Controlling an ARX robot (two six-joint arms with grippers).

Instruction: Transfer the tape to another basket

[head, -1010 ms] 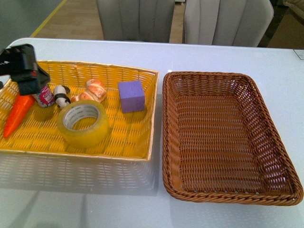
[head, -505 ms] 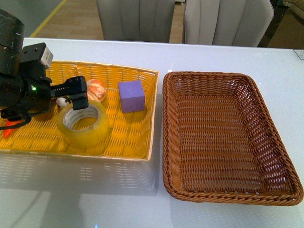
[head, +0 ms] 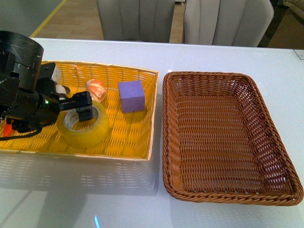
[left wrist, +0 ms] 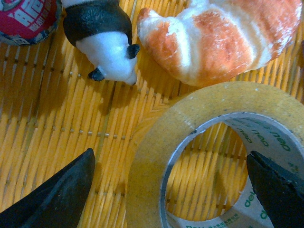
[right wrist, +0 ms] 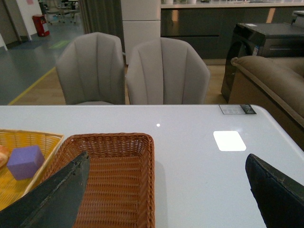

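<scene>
The tape (head: 83, 127) lies flat in the bright yellow basket (head: 153, 118), near its front. In the left wrist view the tape (left wrist: 152, 156) fills the lower part of the picture, its white core showing. My left gripper (head: 85, 108) is open and straddles one wall of the roll: one finger (left wrist: 61, 194) is outside it, the other (left wrist: 280, 190) is over the far side of its hole. The dark brown wicker basket (head: 165, 142) stands to the right and holds nothing. My right gripper (right wrist: 166, 199) is open and empty, above the table near that basket (right wrist: 109, 180); it does not show in the front view.
In the yellow basket are a purple cube (head: 131, 95), a croissant (head: 96, 89), a panda figure (left wrist: 102, 38), a red can (left wrist: 26, 19) and an orange carrot (head: 5, 129) mostly hidden behind my left arm. Two grey chairs (right wrist: 128, 71) stand beyond the table.
My left arm has swung in from the far left and come down over the tape, its open fingers now at the roll. The tape and the other things have not moved.
</scene>
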